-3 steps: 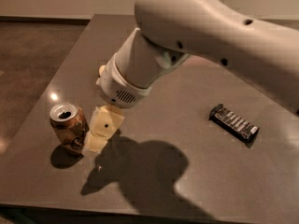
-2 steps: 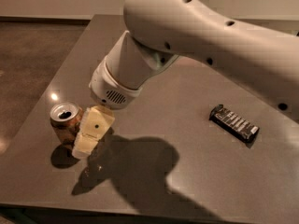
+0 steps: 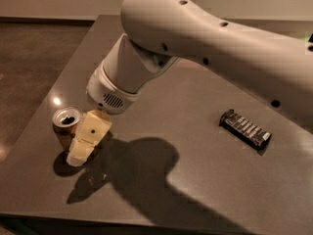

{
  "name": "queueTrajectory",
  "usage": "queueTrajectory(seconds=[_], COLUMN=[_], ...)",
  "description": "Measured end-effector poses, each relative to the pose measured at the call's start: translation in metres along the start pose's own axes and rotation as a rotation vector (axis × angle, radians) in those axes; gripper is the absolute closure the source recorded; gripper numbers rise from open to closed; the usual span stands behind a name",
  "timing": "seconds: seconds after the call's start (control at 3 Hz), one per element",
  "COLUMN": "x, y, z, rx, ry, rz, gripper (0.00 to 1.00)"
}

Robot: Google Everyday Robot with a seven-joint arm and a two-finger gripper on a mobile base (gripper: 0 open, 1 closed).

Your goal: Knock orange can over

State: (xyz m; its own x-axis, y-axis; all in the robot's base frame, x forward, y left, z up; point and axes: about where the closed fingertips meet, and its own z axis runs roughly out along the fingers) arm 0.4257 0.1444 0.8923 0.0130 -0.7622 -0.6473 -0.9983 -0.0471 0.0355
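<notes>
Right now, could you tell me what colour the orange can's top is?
Silver with a dark opening, camera view; the gripper hangs beside the orange can.

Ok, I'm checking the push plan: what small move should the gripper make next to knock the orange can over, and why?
Probably a short sideways push toward the picture's left, into the orange can. It stands upright, and the gripper sits low right beside it, on its right in the picture, touching or nearly so. The black bar lies far off.
</notes>
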Motion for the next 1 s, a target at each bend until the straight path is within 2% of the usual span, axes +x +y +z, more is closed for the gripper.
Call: queueTrajectory(seconds=[0.33,1.0], x=[-0.0035,-0.0087], y=[0.0054,0.0146], z=[0.0048,-0.0017], rx=[-0.028,-0.044], ry=[-0.024,-0.041], rz=[0.005,-0.001], gripper=[0.16,0.63])
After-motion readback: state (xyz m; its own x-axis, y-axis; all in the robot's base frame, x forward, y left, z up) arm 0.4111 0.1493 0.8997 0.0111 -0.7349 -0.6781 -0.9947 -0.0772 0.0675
